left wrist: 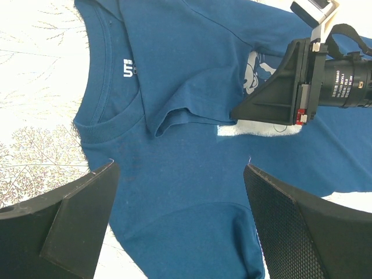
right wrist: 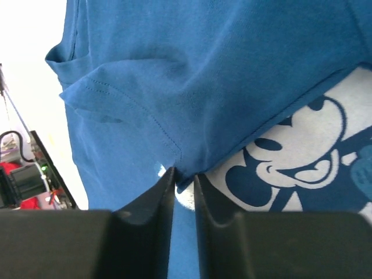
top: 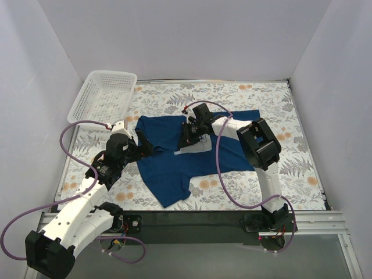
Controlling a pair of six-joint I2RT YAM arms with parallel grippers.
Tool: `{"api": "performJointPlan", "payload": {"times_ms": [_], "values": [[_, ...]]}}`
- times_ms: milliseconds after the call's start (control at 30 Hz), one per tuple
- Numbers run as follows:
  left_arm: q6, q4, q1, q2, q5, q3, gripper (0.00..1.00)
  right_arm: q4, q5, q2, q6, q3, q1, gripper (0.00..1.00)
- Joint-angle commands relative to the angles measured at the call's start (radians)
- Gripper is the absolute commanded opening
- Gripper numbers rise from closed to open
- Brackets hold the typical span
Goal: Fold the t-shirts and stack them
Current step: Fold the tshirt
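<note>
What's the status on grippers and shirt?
Left gripper open over t-shirt. Right gripper jaws narrow at folded sleeve, grip unclear. T-shirt partly folded. Nothing blocking.

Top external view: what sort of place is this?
Probably a lab test cell, not a home: plain white walls box in the fern-print table, with a t-shirt and mesh basket as props.

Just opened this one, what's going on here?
Two robot arms are folding a dark blue t-shirt that lies on a floral-covered table. One sleeve is folded in over the chest and partly covers the cartoon print. The right gripper is at the edge of that fold with its jaws nearly together; whether it is pinching cloth is unclear. The left gripper hovers open above the shirt near the collar, holding nothing. A white basket stands at the far left.
</note>
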Motion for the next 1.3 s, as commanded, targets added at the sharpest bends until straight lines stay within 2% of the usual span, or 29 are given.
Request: {"api": "performJointPlan", "payload": {"times_ms": [0, 100, 467, 1200, 1267], "values": [[0.006, 0.013, 0.003, -0.021, 0.002, -0.01, 0.81, -0.008, 0.024, -0.005, 0.003, 0.032, 0.008, 0.2], [0.004, 0.014, 0.003, -0.013, 0.006, -0.008, 0.81, -0.006, 0.015, -0.024, -0.007, 0.017, 0.008, 0.1], [0.009, 0.043, 0.003, 0.097, 0.085, -0.004, 0.79, -0.006, 0.0, -0.114, -0.041, -0.045, 0.0, 0.01], [0.027, 0.099, 0.003, 0.237, 0.112, 0.012, 0.74, -0.089, 0.053, -0.111, -0.124, -0.057, -0.029, 0.01], [0.029, 0.105, 0.003, 0.251, 0.109, 0.016, 0.74, -0.095, 0.057, -0.111, -0.13, -0.052, -0.029, 0.04]]}}
